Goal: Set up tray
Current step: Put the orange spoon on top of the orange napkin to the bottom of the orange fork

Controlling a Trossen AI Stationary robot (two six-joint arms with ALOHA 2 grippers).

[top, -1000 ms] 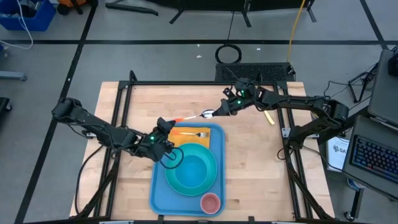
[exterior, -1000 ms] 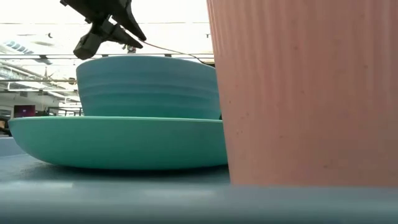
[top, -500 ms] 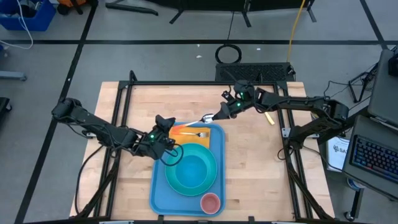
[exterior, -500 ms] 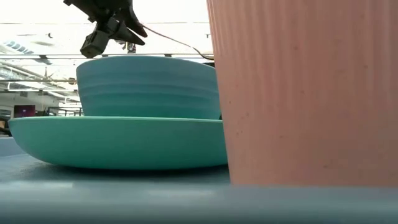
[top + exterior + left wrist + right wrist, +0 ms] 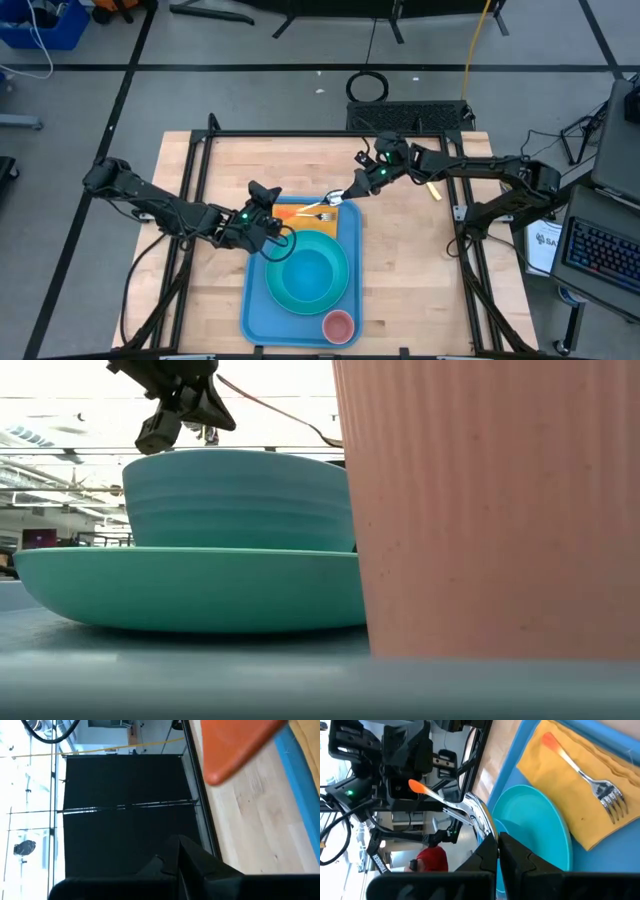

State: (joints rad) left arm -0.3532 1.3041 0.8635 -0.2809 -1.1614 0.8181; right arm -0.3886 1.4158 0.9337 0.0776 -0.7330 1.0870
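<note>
The light-blue tray (image 5: 255, 310) lies on the wooden table. It holds a turquoise plate (image 5: 275, 292) with a bowl (image 5: 310, 270) on it, a pink cup (image 5: 338, 325), and an orange-yellow napkin (image 5: 295, 222) with a fork (image 5: 585, 775) on top. My right gripper (image 5: 348, 192) is shut on a spoon (image 5: 445, 802) with an orange handle tip, just above the tray's far edge. My left gripper (image 5: 272, 238) is shut and holds nothing. It hovers at the plate's far left side, close to the spoon's handle tip (image 5: 235, 750). My right gripper pinches the spoon at its bowl end (image 5: 479, 826) between its two fingers. It comes from the table's far right, slanting slightly down. The spoon is lifted clear above the napkin, and its orange handle tip (image 5: 415, 785) points away toward my left gripper.
A small yellow object (image 5: 432, 188) lies on the wood at the right. Black frame rails (image 5: 190, 180) run along the table's edges. Bare wood shows left and right of the tray. In the low view the cup (image 5: 480, 510) and plate (image 5: 190, 590) fill the foreground.
My right gripper has carried the spoon toward the table's near edge, from beyond the tray's far rim to above the napkin, so the handle tip is now farther from my left gripper. My left gripper has rolled a little in place and shut.
</note>
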